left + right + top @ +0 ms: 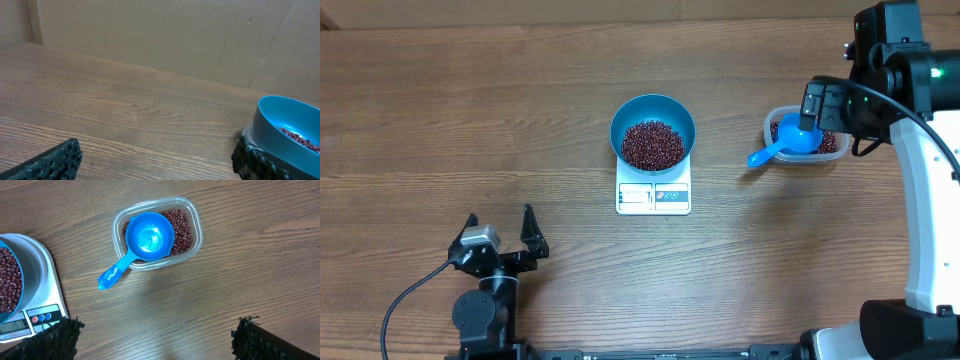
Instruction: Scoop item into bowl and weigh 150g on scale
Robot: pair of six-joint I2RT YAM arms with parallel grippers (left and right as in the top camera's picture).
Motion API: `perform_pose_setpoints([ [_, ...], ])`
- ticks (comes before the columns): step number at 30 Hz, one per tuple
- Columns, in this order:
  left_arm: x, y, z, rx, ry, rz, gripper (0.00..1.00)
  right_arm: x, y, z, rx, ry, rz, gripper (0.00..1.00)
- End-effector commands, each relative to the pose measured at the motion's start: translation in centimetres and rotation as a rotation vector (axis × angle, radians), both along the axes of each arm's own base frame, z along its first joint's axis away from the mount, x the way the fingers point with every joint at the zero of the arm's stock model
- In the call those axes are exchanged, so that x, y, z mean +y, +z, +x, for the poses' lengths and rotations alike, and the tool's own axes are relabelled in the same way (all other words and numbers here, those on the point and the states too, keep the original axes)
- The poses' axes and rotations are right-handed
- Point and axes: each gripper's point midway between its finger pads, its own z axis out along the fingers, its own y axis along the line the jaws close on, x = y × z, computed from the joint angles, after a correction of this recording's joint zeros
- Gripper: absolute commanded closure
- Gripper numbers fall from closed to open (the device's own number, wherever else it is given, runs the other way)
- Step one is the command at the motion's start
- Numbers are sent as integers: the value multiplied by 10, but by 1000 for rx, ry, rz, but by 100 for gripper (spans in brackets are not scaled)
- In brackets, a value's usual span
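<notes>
A bare wooden table [440, 120] fills the overhead view. The blue bowl [618, 120] sits on the scale [653, 197] at the centre, probably so each added scoop shows on the readout at once; the beans [653, 145] cover its bottom in a low heap. To the right, well apart from the scale, a clear tub [835, 148] holds more beans, and the scoop [790, 142] lies in it. The right gripper [826, 112] hangs above the tub and holds nothing. The left gripper [500, 216] waits near the front edge with its jaws wide apart, well clear of everything; I judge it has no part in the scooping.

The left wrist view adds a plain brown panel [150, 35] behind the table. It shows the bowl's outer wall from the side at the right edge, with its own fingers spread on empty wood.

The right wrist view looks straight down on the tub. It shows the scoop's cup empty and resting on the beans, with the handle sticking out over the rim. The fingers stand far apart and below the scoop in the frame. The scale's display [15, 326] is visible here, but its digits are too small to read, so whether the target weight is reached cannot be told.
</notes>
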Motion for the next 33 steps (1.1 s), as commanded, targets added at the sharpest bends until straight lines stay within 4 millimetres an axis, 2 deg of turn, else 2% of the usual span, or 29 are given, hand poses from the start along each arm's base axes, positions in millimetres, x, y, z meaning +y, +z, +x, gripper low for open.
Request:
perform_pose_setpoints([
  [1,-2,0,0,-1,-8,31,0,0,14,1,-50,11,-5,0],
  [10,-2,0,0,-1,-8,31,0,3,16,7,-75,10,10,0],
  [18,-2,0,0,-1,-8,31,0,39,42,42,-268,106,194,0],
  [23,-2,0,0,-1,-8,31,1,55,58,47,-351,155,211,0],
  [28,-2,0,0,-1,-8,31,0,74,83,52,-493,213,220,0],
  [33,-2,0,0,-1,-8,31,0,75,78,50,-542,222,224,0],
])
